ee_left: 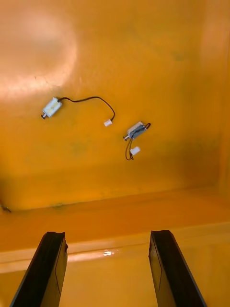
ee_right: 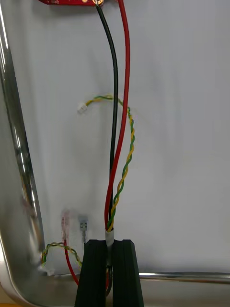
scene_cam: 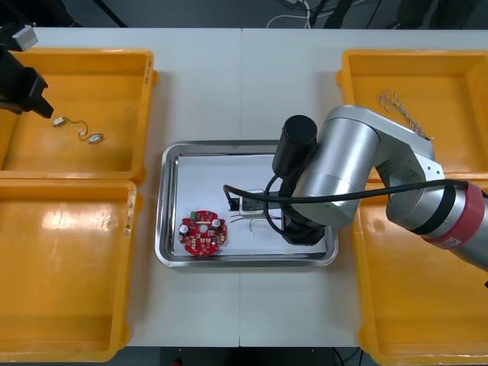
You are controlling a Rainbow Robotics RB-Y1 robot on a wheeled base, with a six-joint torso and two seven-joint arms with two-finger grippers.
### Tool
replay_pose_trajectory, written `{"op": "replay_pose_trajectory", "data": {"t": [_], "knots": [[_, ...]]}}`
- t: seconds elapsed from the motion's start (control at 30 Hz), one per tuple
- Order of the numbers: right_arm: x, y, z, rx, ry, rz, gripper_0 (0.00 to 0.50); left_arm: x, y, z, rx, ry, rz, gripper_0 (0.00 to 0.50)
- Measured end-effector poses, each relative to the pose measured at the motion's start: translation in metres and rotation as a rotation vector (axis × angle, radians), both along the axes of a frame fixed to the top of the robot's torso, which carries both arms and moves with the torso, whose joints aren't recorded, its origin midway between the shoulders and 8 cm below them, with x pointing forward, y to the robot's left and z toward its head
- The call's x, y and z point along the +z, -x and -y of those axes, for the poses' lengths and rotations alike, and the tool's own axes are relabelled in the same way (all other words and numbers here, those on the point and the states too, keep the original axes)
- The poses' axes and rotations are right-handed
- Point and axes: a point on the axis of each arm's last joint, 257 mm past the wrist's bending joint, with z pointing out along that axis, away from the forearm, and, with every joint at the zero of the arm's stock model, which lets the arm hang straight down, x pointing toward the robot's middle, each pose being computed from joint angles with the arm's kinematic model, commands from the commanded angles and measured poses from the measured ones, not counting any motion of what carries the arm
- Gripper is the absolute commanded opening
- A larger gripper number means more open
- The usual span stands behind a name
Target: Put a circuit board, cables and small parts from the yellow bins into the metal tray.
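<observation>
Our right gripper [ee_right: 109,242] pinches the middle of the cable bundle [ee_right: 116,144] inside the metal tray [ee_right: 19,158]; the bundle runs straight ahead of it toward the circuit board [scene_cam: 203,232]. Our left gripper [ee_left: 108,235], spread wide, hangs nearer the small metal parts [ee_left: 51,107] in a yellow bin [ee_left: 143,48].

Your right arm [scene_cam: 343,175] hangs over the right half of the metal tray [scene_cam: 169,206], leaving you its left half open from above. There the circuit board [scene_cam: 203,233] takes the near corner and the cables [ee_right: 115,86] cross the middle; the far corner is bare. The far left bin [scene_cam: 91,55] lies open around two small metal parts [ee_left: 51,107].
</observation>
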Motion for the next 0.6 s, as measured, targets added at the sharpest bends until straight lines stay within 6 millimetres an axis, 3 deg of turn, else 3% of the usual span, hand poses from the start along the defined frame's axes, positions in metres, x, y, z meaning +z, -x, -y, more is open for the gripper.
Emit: {"op": "replay_pose_trajectory", "data": {"t": [0.17, 0.6], "knots": [[-0.009, -0.005, -0.004, -0.014, -0.033, -0.006, 0.036, -0.001, -0.013, -0.008, -0.093, -0.046, 0.035, 0.5], [-0.022, 0.0, -0.013, -0.017, -0.039, -0.012, 0.037, -0.008, -0.035, -0.025, -0.038, -0.025, 0.1, 0.5]]}}
